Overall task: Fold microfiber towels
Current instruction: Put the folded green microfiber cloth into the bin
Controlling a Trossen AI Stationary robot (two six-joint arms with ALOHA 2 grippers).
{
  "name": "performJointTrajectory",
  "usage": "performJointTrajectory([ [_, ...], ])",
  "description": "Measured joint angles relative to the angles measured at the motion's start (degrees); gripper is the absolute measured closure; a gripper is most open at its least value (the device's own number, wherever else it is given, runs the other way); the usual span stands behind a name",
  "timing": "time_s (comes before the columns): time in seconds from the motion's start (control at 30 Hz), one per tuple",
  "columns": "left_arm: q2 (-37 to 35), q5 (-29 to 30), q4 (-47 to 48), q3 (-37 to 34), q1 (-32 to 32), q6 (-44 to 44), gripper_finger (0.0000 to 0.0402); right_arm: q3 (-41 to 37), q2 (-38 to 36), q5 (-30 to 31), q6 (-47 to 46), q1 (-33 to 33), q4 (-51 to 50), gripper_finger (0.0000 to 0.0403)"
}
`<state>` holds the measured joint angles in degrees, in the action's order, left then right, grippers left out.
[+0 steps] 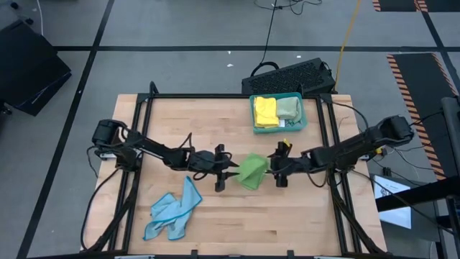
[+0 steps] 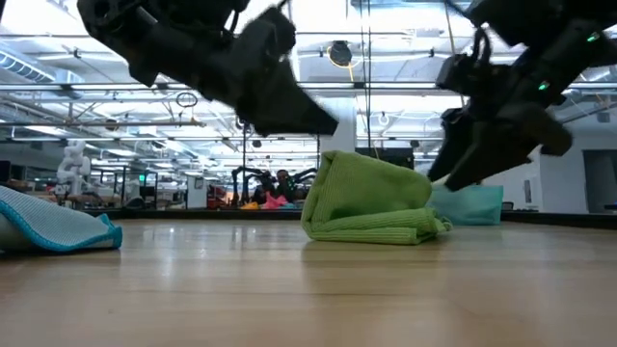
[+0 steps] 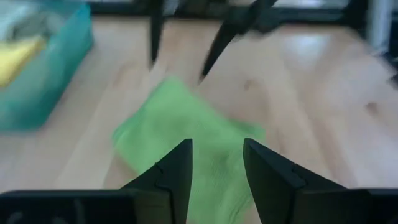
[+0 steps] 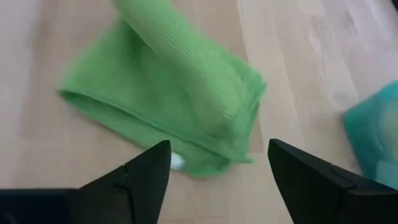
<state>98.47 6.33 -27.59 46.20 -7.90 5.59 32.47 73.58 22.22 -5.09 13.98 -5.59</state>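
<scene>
In the middle of the high view the bright green towel (image 1: 252, 171) lies loosely folded on the table (image 1: 287, 223), one flap humped up, between the left gripper (image 1: 228, 171) and right gripper (image 1: 275, 170). Both have fingers apart and hold nothing. Flattening that hump probably comes before another fold

Both arms reach inward from the tabletop's left and right edges and meet near its centre, each slanting down toward the towel. The left gripper (image 1: 228, 171) is raised off the surface, its two dark fingers (image 3: 175, 177) parted with a clear gap between them. The right gripper (image 1: 277, 167) faces it from the opposite side, likewise raised, its fingers (image 4: 144, 177) spread wide and holding nothing.
</scene>
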Motion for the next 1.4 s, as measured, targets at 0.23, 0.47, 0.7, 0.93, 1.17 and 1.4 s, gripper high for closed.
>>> performJointTrajectory([
  [0.23, 5.58, 0.75, -7.49, 0.06, -0.51, 5.78, 0.0256, -11.24, -2.38, -9.04, -7.87, 6.48, 25.34, 0.0184],
  [0.47, 16.0, 0.44, -17.46, 2.87, -0.85, 7.23, 0.0257, -17.66, 6.72, -8.68, -13.75, 9.0, 46.53, 0.028],
  [0.7, 25.61, -2.19, -19.37, 11.57, -0.8, 8.07, 0.0257, -15.22, 15.32, -7.24, -13.4, 9.0, 47.41, 0.0351],
  [0.93, 20.45, -6.08, -11.74, 14.74, -1.12, 7.41, 0.0257, -15.41, 14.32, -7.35, -12.24, 9.44, 45.28, 0.0375],
  [1.17, 12.44, 9.42, 3.27, 14.03, -3.04, 8.59, 0.0257, -15.38, 8.86, -5.83, -9.81, 9.39, 41.48, 0.0364],
  [1.4, 11.66, 5.83, 19.56, 13.75, -0.82, 36.27, 0.0236, -15.06, 1.78, -5.79, -3.35, 9.37, 34.92, 0.035],
])
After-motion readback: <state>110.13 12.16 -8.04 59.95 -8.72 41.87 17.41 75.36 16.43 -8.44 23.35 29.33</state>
